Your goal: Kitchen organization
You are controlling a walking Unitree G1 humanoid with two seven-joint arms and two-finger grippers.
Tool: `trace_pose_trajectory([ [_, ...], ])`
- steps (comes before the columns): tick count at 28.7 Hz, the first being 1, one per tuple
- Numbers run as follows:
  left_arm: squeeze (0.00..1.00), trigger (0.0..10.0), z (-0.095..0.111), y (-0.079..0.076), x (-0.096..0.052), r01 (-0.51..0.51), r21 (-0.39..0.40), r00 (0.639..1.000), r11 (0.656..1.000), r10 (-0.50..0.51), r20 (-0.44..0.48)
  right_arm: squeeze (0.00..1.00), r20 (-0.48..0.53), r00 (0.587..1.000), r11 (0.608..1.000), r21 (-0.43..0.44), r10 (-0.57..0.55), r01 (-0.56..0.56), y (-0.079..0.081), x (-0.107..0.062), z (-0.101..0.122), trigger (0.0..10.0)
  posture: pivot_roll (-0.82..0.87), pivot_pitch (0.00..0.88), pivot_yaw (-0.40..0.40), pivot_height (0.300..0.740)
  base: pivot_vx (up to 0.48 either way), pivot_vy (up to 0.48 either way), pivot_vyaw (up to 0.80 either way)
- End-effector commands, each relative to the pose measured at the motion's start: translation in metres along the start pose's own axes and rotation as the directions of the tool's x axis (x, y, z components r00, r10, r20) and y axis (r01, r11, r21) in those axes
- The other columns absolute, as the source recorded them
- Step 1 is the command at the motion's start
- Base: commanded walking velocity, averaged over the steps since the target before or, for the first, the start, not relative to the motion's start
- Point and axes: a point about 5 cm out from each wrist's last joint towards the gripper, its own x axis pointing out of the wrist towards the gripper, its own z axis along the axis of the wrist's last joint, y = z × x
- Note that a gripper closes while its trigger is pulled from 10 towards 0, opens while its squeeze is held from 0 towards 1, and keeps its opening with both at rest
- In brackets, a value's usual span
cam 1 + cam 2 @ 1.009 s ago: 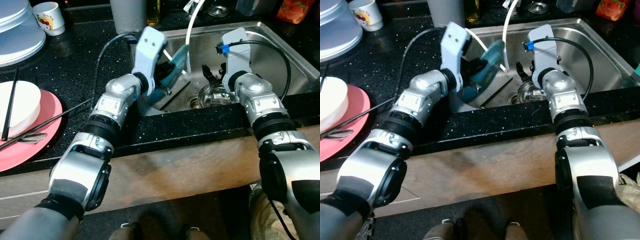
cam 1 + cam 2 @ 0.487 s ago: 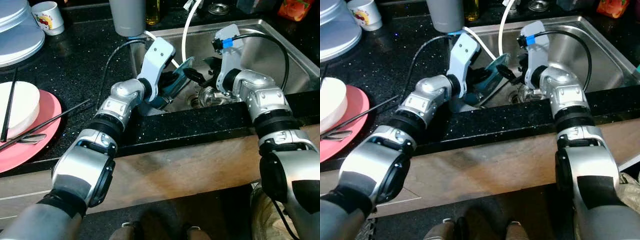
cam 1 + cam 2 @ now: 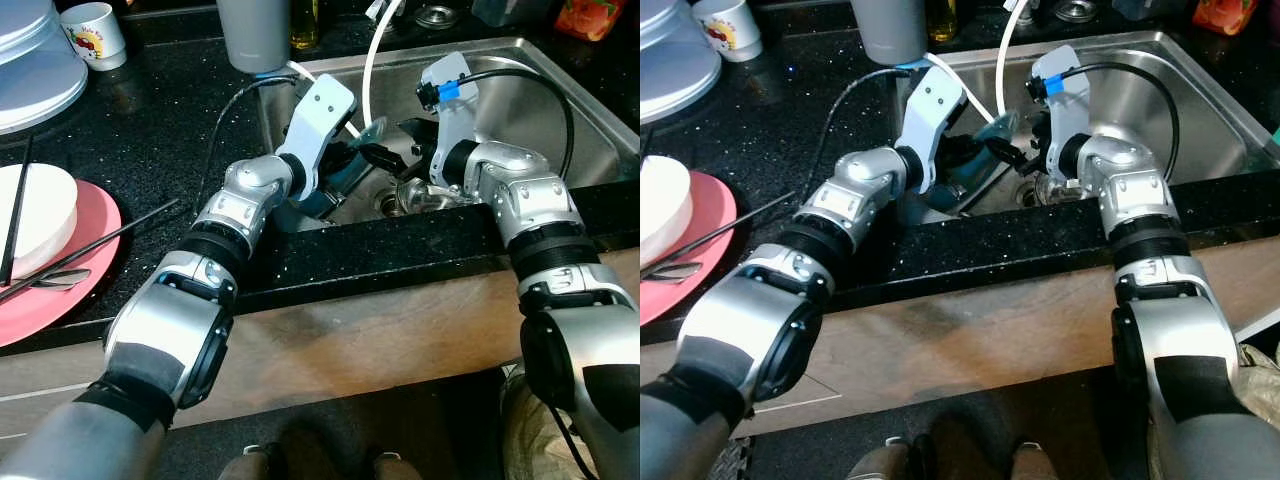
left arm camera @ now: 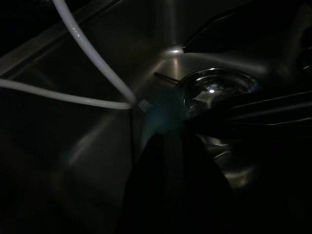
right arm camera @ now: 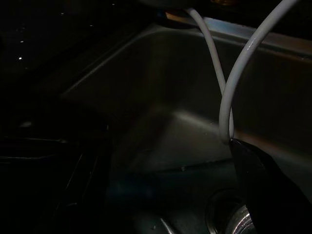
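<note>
Left eye view: both arms reach into the sink (image 3: 560, 80). The left gripper (image 3: 345, 170) is clamped on a teal plate (image 3: 352, 160), holding it tilted on edge above the drain (image 3: 388, 205), probably so water from the white hose (image 3: 372, 60) can run off it. The right gripper (image 3: 392, 152), fingers spread, meets the plate's rim, likely to take or steady it. On the counter left of the sink lie a pink plate (image 3: 85, 260), chopsticks (image 3: 110, 238) and a cup (image 3: 97, 32).

Right eye view: the same, the plate (image 3: 985, 135) between both wrists.

Left wrist view: dim; a shiny metal dish beyond the plate's edge.

Right wrist view: dark; the hose (image 5: 234, 68) hangs into the sink.
</note>
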Motion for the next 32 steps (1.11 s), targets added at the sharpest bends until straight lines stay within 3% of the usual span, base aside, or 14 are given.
trace_pose_trajectory([
  [1,0.00,10.0,0.001,0.002,0.000,-0.015,0.029,1.000,0.999,0.016,-0.018,0.00,-0.020,1.000,1.000,-0.010,-0.005,0.005,-0.002,-0.003,-0.003,10.0,-0.01,0.223,0.045,0.740,0.000,0.000,0.00],
  [9,0.00,10.0,0.013,0.007,0.002,-0.047,-0.012,0.998,0.999,0.047,0.032,0.00,-0.012,1.000,0.999,-0.024,-0.027,0.027,-0.002,-0.003,-0.002,10.0,-0.01,0.222,0.046,0.740,0.000,0.000,0.00],
  [16,0.00,10.0,0.050,0.035,-0.007,-0.256,-0.005,0.956,0.967,0.254,0.149,0.00,0.072,0.992,0.994,-0.023,-0.102,0.104,-0.006,-0.005,0.010,10.0,0.00,0.223,0.047,0.740,0.000,0.000,0.00],
  [20,0.00,10.0,0.056,0.041,-0.012,-0.285,0.003,0.943,0.958,0.280,0.180,0.00,0.114,0.985,0.991,-0.009,-0.133,0.135,-0.007,-0.006,0.014,10.0,0.00,0.224,0.047,0.740,0.000,0.000,0.00],
  [21,0.00,10.0,0.062,0.047,-0.019,-0.323,0.047,0.931,0.945,0.308,0.197,0.00,0.175,0.973,0.989,0.018,-0.148,0.147,-0.005,-0.007,0.019,10.0,0.00,0.222,0.046,0.740,0.000,0.000,0.00],
  [23,0.00,10.0,0.063,0.048,-0.022,-0.331,0.049,0.927,0.942,0.315,0.202,0.00,0.196,0.969,0.989,0.028,-0.151,0.149,-0.003,-0.007,0.021,10.0,0.00,0.221,0.046,0.740,0.000,0.000,0.00],
  [28,0.00,10.0,0.067,0.055,-0.047,-0.338,0.003,0.902,0.941,0.323,0.287,0.00,0.266,0.952,0.988,0.065,-0.152,0.140,0.005,-0.008,0.026,10.0,0.01,0.220,0.050,0.740,0.000,0.000,0.00],
  [30,0.00,10.0,0.071,0.067,-0.059,-0.397,-0.054,0.865,0.916,0.393,0.310,0.00,0.280,0.947,0.987,0.076,-0.157,0.142,0.006,-0.009,0.027,10.0,0.01,0.217,0.048,0.740,0.000,0.000,0.00],
  [32,0.00,10.0,0.074,0.074,-0.066,-0.432,-0.033,0.848,0.901,0.419,0.324,0.00,0.286,0.944,0.986,0.082,-0.165,0.147,0.007,-0.009,0.027,10.0,0.02,0.212,0.048,0.740,0.000,0.000,0.00],
])
